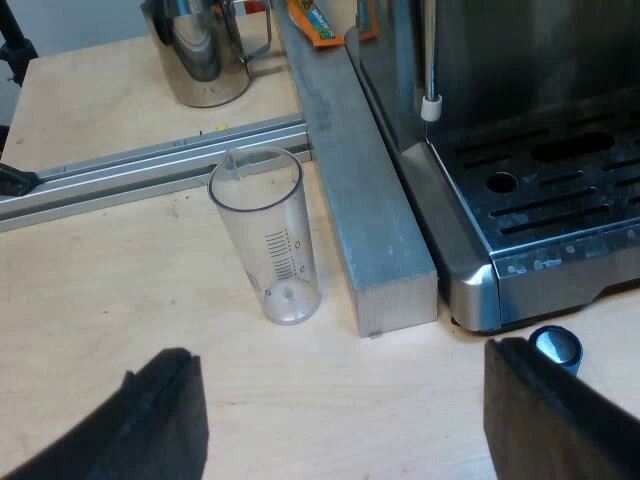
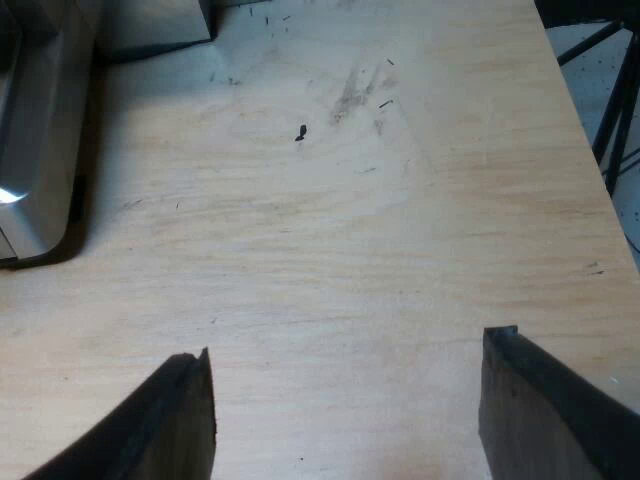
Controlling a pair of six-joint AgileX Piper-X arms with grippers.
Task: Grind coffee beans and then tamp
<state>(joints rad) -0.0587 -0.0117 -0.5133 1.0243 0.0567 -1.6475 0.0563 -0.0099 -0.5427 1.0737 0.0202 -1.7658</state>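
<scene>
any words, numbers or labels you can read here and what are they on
Nothing here can be quoted with confidence.
Measuring glass: a printed scale of tick marks with small numerals beside it, too small to read.
Orange packet near the metal jug: coloured print, too blurred to read.
Espresso machine, metal jug and wooden table: no lettering visible.

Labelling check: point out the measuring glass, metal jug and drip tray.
measuring glass [image 1: 266, 240], left wrist view, clear side wall.
metal jug [image 1: 200, 60], left wrist view, shiny body.
drip tray [image 1: 575, 192], left wrist view, slotted grate.
</scene>
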